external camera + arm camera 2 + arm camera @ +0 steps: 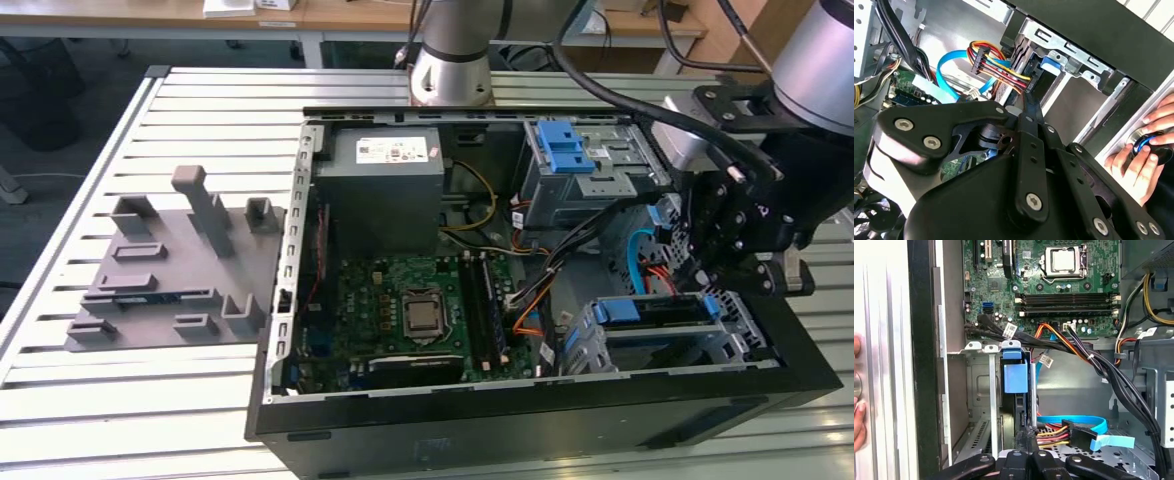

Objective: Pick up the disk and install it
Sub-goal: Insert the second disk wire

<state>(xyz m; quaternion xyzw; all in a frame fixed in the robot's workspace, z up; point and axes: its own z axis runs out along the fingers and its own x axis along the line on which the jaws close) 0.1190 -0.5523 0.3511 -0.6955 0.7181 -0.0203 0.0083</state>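
Note:
The disk (647, 312) stands on edge in the lower drive cage (727, 345) at the front corner of the open computer case, on the exterior view's right, its blue rail uppermost. In the first wrist view the disk (1015, 377) shows as a dark slab with a blue tab between the cage's metal walls. My gripper (694, 288) hangs right over that cage. In both wrist views its black fingers meet in a narrow point, shut with nothing between them. The gripper (1026, 434) tip rests at the disk's cable end; I cannot tell whether it touches. The gripper (1027, 102) points toward the disk (1050, 62).
Coloured power wires (1054, 432) and a light-blue data cable (1104, 427) lie beside the fingers. A motherboard (414, 310), grey power supply (387, 190) and upper cage with blue clip (567, 150) fill the case. A grey fixture (174, 270) lies outside. A person's hand (1141, 160) rests beside the case.

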